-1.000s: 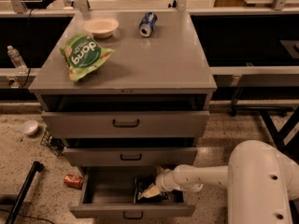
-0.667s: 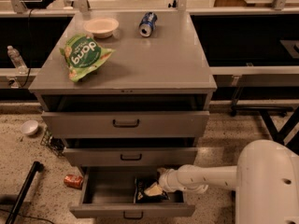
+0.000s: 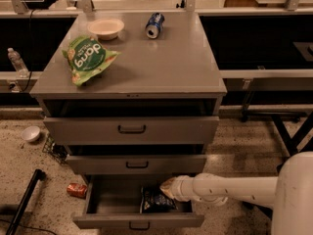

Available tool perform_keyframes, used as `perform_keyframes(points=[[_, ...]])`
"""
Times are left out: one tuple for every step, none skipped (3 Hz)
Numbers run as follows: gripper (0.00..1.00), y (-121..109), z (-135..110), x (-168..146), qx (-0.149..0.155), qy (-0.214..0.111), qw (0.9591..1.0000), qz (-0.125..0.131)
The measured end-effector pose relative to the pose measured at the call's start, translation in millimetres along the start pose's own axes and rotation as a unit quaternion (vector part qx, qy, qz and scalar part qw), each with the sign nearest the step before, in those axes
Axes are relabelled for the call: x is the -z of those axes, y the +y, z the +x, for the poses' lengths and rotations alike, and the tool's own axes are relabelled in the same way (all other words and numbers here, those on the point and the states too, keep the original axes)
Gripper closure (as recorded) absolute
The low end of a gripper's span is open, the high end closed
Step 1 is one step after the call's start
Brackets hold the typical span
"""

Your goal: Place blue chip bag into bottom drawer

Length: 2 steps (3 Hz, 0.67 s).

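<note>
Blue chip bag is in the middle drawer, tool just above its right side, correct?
No. The camera view shows the blue chip bag in the bottom drawer, not the middle one; the tool is just above its right side.

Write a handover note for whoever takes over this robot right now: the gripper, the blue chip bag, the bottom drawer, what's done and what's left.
Gripper: reaching in over the right side of the bottom drawer, at the upper edge of the blue chip bag.
Bag: lying inside the drawer, near its front wall.
Drawer: pulled open.
Done: the bag appears to be in the drawer.
Left: make sure the bag is let go, then draw the arm out clear of the drawer.
</note>
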<state>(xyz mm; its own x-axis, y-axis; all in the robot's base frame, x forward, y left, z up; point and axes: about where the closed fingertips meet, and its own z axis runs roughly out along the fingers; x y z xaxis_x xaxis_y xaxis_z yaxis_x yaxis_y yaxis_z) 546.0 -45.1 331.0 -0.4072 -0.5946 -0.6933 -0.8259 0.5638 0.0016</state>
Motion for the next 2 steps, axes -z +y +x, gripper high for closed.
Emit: perform_keyframes(points=[[1.00, 1, -25, 24, 0.010, -0.018, 0.9997, 0.014], [0.84, 7, -57, 54, -0.021, -0.048, 0.9974, 0.049]])
